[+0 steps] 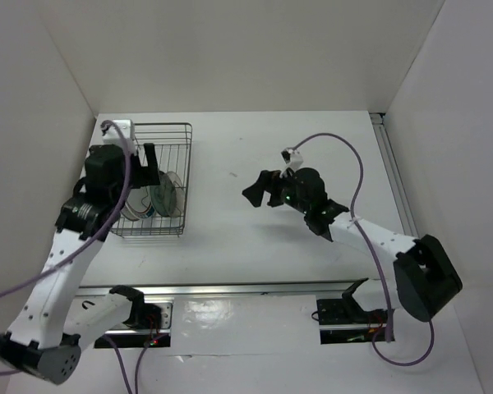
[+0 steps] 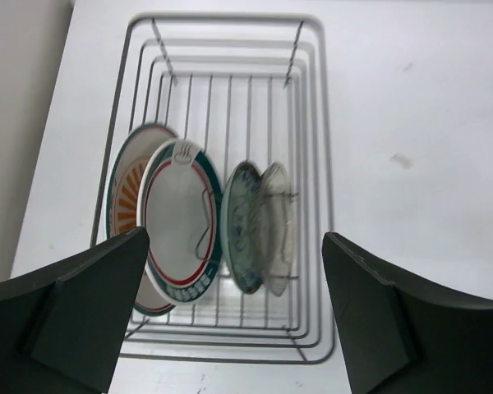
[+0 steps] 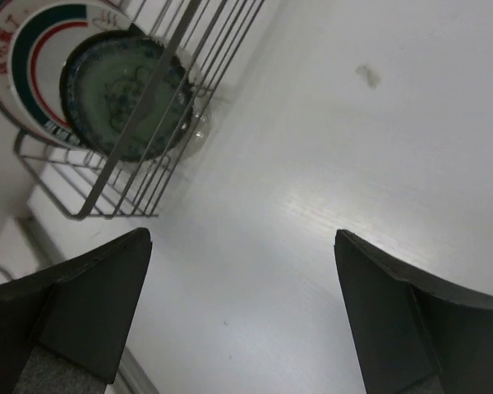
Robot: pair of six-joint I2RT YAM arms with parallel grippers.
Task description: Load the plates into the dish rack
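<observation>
Left end effector [image 2: 234, 271] is spread wide and empty, hovering over the near end of the dish rack [image 2: 230, 16]. Right end effector [image 3: 242, 246] is also wide and empty, over bare surface [image 3: 329, 164], well apart from the rack.

All three plates stand on edge in the rack, packed at its near end:
- orange sunburst plate [image 2: 125, 189] is outermost on the left
- white ringed plate [image 2: 179, 222] leans against it
- teal plate [image 2: 240, 226] is next, to the right
- a glassy smaller piece [image 2: 278, 222] sits just beside the teal plate; can't tell what it is

The far half of the rack shows only wire. Loading looks done, as far as these views show.

Handling, by judgement:
- **Material:** the plates are rigid, glazed and probably ceramic, so slick, moderately heavy and prone to chipping.
- **Hold:** pinch the top rim, one finger on each face.
- **Lift:** go straight up between the dividers.
- **Risk:** the plates touch or nearly touch, so nudging one may tip its neighbour.
</observation>
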